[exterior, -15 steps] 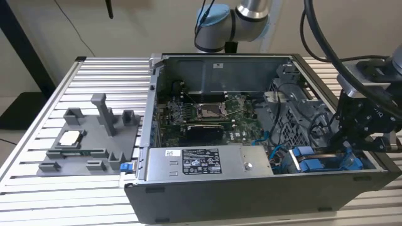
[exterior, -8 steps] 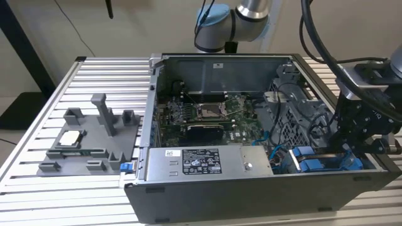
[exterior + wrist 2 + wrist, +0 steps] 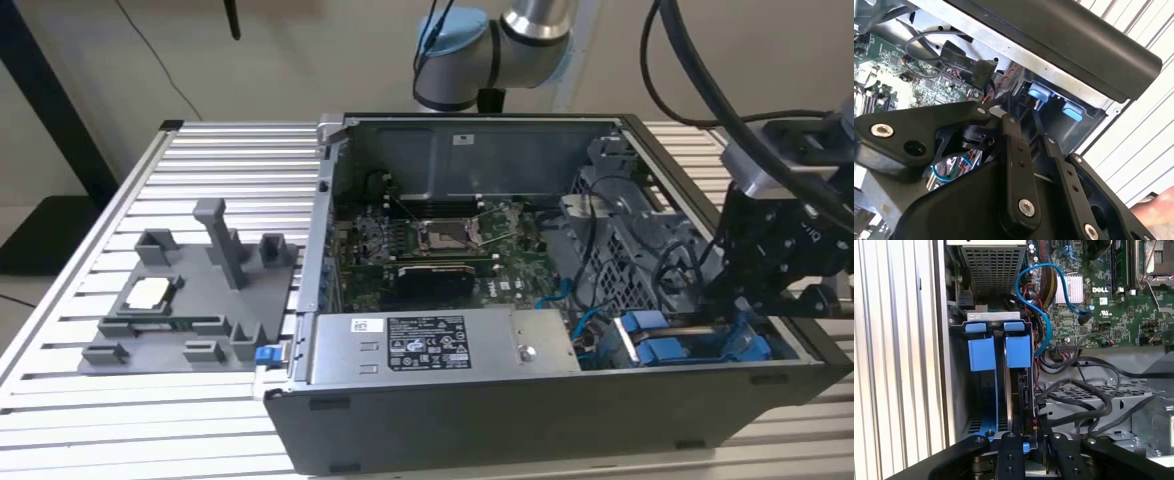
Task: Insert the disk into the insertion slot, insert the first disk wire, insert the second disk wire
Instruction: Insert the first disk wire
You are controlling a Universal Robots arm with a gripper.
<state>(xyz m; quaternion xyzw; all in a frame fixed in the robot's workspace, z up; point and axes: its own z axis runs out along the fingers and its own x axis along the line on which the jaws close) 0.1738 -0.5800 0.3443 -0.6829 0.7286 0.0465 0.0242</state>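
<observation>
Nearest, the gripper (image 3: 1030, 442) is clamped on the disk (image 3: 1021, 385), edge-on partway in the insertion slot (image 3: 957, 400); seating is judged in hand, a straight push being required.

An open computer case (image 3: 534, 425) stands on the slatted worktop (image 3: 120, 425). Inside the case lie a green motherboard (image 3: 400, 240) and a grey power-supply box (image 3: 534, 345). Beside the case rests a grey fixture block (image 3: 200, 290).

Gripper (image 3: 731, 305) hangs over the insertion slot (image 3: 663, 350) (blue-railed).
</observation>
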